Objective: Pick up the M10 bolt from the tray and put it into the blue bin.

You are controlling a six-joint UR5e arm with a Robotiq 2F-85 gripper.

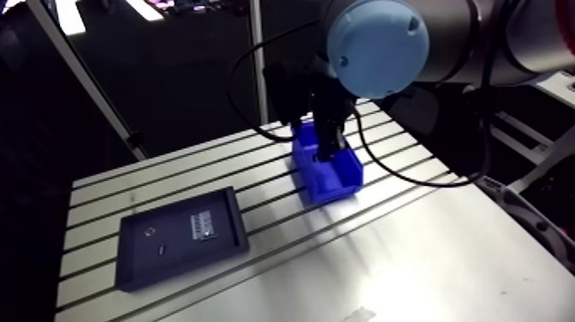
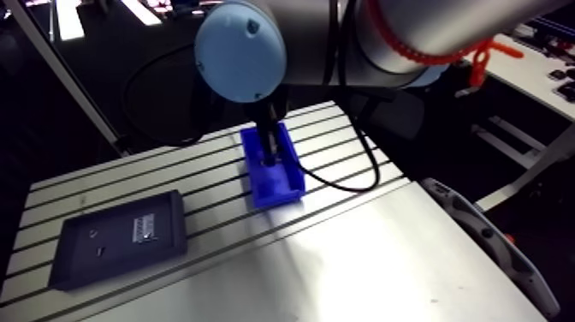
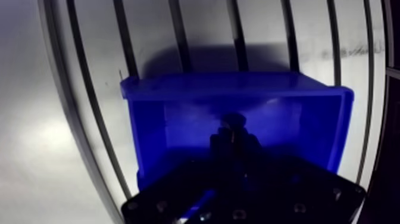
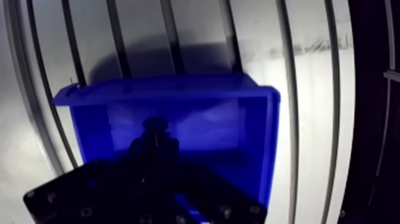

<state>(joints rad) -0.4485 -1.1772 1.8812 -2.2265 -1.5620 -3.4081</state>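
Gripper: the gripper (image 3: 233,136) hangs down inside the blue bin (image 3: 178,90), its tips low between the walls.
Fingers: the fingers (image 3: 220,146) are clenched close together on a small, dark, rounded piece at their tips.
M10 bolt: that dark piece looks like the M10 bolt (image 3: 233,120), held above the bin's floor; it is too dark to tell whether it touches the floor.
Blue bin: stands upright on the slotted worktop (image 1: 411,248), open side up, under the arm's wrist.
Tray: the dark tray (image 1: 137,267) lies flat, well apart from the bin, with a pale label (image 1: 204,225) and two tiny parts inside, too small to tell.
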